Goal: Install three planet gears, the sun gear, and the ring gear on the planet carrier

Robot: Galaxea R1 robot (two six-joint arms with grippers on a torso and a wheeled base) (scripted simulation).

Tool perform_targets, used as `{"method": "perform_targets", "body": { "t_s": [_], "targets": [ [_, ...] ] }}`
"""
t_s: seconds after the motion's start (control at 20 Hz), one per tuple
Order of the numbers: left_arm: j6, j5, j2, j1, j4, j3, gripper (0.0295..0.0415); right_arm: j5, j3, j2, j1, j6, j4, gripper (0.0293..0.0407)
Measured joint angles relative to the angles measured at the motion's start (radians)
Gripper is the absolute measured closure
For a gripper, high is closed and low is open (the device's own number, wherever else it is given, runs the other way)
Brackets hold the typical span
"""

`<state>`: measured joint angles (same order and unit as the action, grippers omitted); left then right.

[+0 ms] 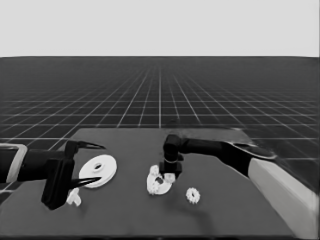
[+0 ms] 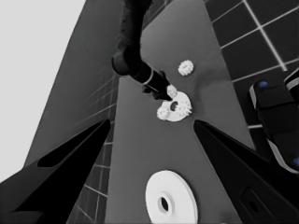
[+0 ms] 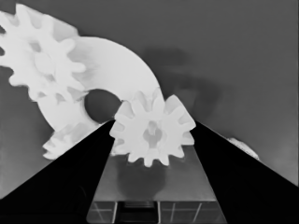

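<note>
Right gripper (image 1: 170, 176) is over the middle of the table, fingers closed on a planet gear (image 3: 153, 131) that sits between them just beside the smaller round part (image 1: 159, 184), at its edge. Two planet gears (image 3: 41, 56) are already seated on that part, one on either side of its centre hole; the second (image 3: 65, 140) shows only partly past the finger in the right wrist view. The held gear looks to be the third planet. A fourth gear (image 1: 193, 195) lies loose on the table to the right of the assembly, apart from it, likely the sun gear for later. Larger round part (image 1: 98, 171) lies at the table's left, untouched, near the parked left gripper (image 1: 85, 165), whose fingers stand spread with nothing between them; a thin white piece (image 1: 74, 198) lies below it. Judgement on the step: the gear needs to come down flat over the free post position, clear of the centre hole. Keep the gear level; a tilt would jam it on the post. Teeth should not ride up on the neighbouring gears. Release only once the gear rests flush on the part's face. Risk: nudging the smaller round part sideways, since nothing pins it.
</note>
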<state>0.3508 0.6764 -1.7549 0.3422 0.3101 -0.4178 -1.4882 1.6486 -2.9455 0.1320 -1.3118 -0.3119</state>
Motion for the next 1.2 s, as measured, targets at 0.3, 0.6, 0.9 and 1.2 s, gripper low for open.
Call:
{"method": "perform_targets", "body": {
  "t_s": [0.3, 0.6, 0.9, 1.2],
  "targets": [
    [0.000, 0.000, 0.000, 0.000, 0.000, 0.000, 0.0326, 0.009, 0.017, -0.005, 0.015, 0.009, -0.015, 0.0388],
    [0.000, 0.000, 0.000, 0.000, 0.000, 0.000, 0.0326, 0.009, 0.017, -0.005, 0.016, 0.009, -0.016, 0.0315],
    [0.000, 0.000, 0.000, 0.000, 0.000, 0.000, 0.0326, -0.033, -0.065, 0.018, -0.081, -0.039, 0.075, 0.0315],
    [0.000, 0.000, 0.000, 0.000, 0.000, 0.000, 0.0326, -0.045, -0.084, 0.022, -0.137, -0.052, 0.128, 0.0315]
  ]
}}
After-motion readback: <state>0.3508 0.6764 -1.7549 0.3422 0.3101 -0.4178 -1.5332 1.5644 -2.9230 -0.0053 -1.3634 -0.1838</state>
